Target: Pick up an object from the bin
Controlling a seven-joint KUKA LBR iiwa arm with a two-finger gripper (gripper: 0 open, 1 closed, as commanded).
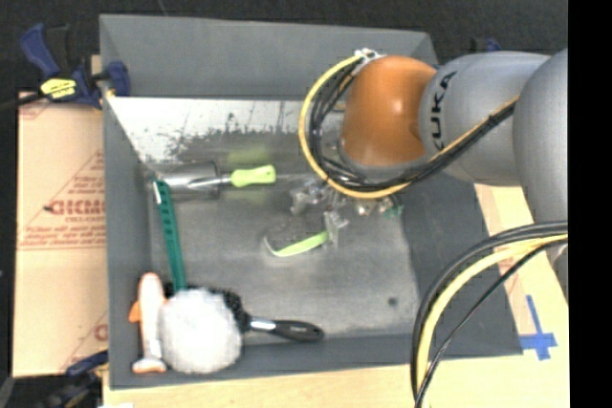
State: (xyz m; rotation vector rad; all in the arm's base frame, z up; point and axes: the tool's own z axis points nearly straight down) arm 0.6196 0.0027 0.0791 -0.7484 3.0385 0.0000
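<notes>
Pincer is hovering over mid-bin, just beside the small flat grey piece with a lime-green edge, which is lying apart from the walls of the grey metal bin and so looks reachable. Pincer state: cannot tell, open or closed — the orange wrist cover is overhanging it

A white fluffy brush lies front-left; green rod beside it.
</notes>
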